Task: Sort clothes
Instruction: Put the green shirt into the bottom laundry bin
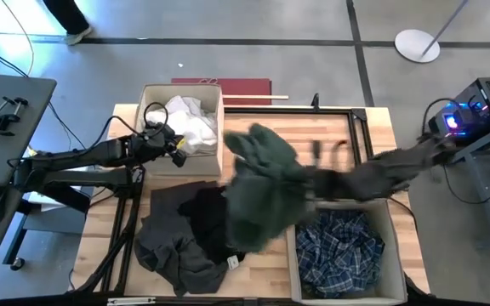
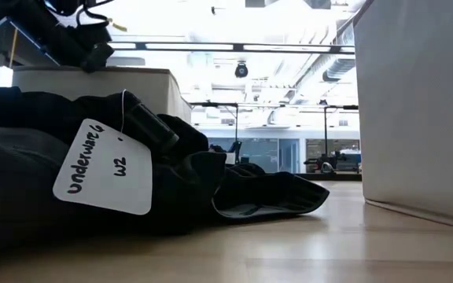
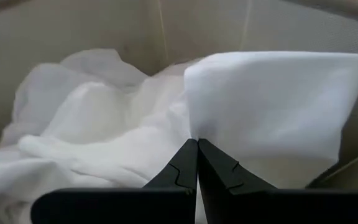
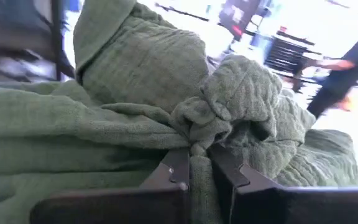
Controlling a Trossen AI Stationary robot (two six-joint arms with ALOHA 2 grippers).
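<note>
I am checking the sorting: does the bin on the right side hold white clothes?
No, in the high view the right bin holds only the blue-white plaid shirt.

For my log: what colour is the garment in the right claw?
Dark green garment, shown best in the right wrist view.

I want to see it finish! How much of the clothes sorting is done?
Partly done. White pieces lie in the left bin and the plaid shirt in the right bin. The right gripper holds the green garment up; the left gripper is shut at the whites. The dark pile is left on the table.
</note>
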